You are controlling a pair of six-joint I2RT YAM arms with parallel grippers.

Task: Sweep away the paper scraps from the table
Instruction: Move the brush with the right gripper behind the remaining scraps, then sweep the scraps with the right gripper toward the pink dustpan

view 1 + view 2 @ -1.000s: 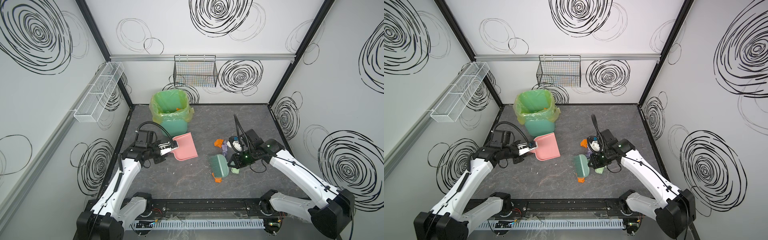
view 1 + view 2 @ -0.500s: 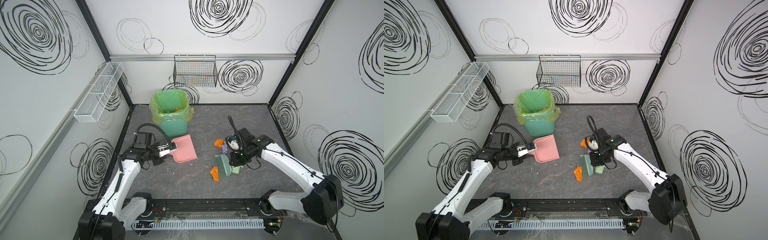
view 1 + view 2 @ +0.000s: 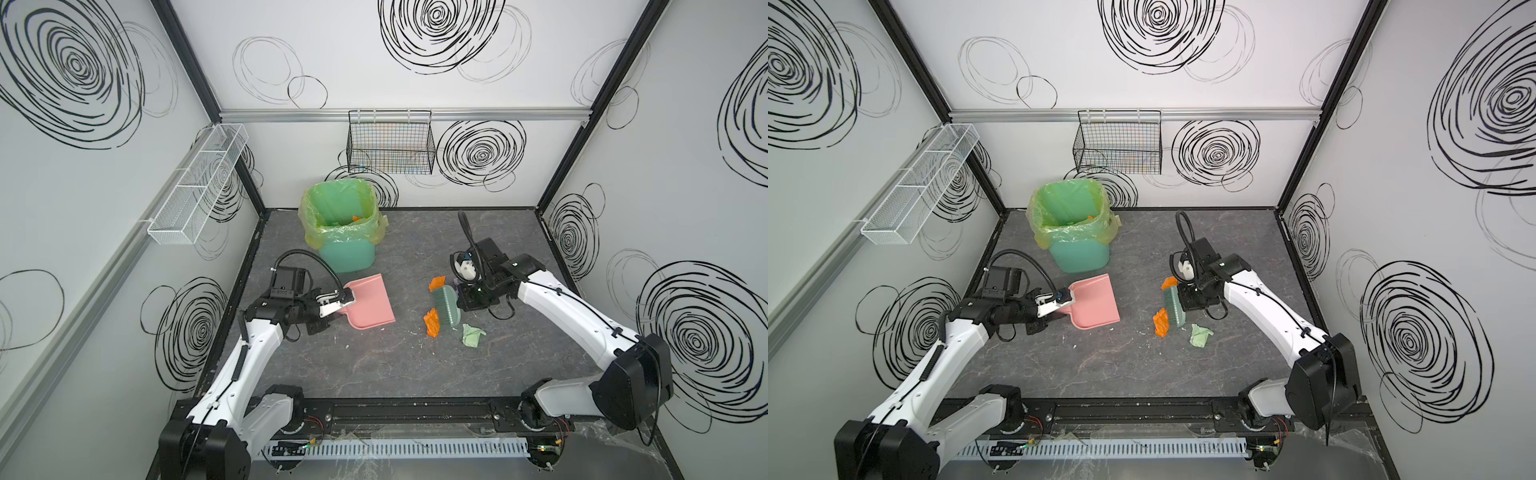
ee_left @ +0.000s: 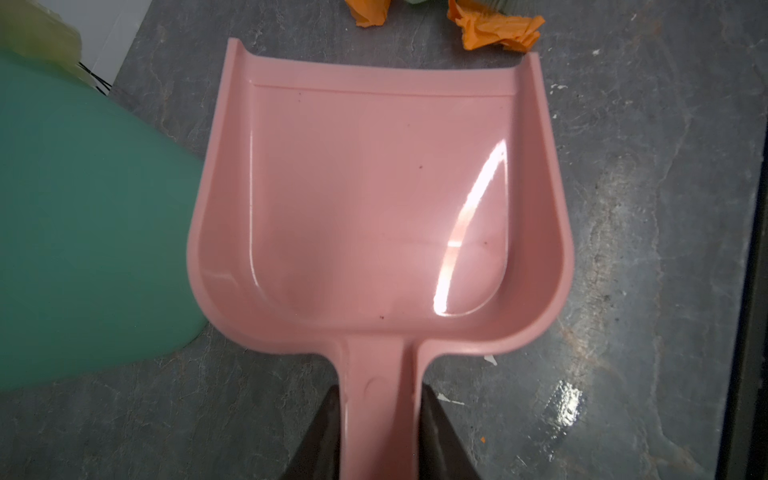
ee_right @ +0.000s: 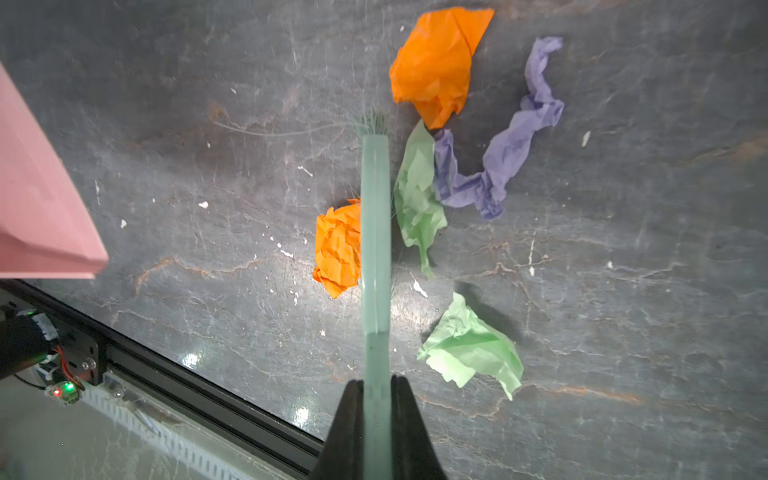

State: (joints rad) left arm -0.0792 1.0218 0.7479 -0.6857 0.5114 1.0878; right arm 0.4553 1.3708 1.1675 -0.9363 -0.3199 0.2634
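Observation:
My left gripper (image 4: 379, 399) is shut on the handle of a pink dustpan (image 3: 370, 305) that lies flat on the table (image 3: 395, 374), its mouth facing the scraps. My right gripper (image 5: 377, 386) is shut on a green brush (image 5: 375, 232), held on edge with its bristles on the table. One orange scrap (image 5: 338, 245) touches the brush on the dustpan side. On the brush's other side lie a pale green scrap (image 5: 417, 199), a lilac scrap (image 5: 507, 153), a larger orange scrap (image 5: 436, 62) and a pale green wad (image 5: 471, 347). In both top views the brush (image 3: 1173, 306) stands right of the dustpan (image 3: 1096, 303).
A teal bin (image 3: 345, 237) with a yellow-green liner stands just behind the dustpan, close to its left side. A black wire basket (image 3: 390, 143) hangs on the back wall, a white one (image 3: 195, 187) on the left wall. The black frame rail (image 3: 415, 409) edges the table's front.
The right arm has turned the brush up on edge and drawn it towards the back. The orange scrap has moved along with it. The dustpan has barely shifted.

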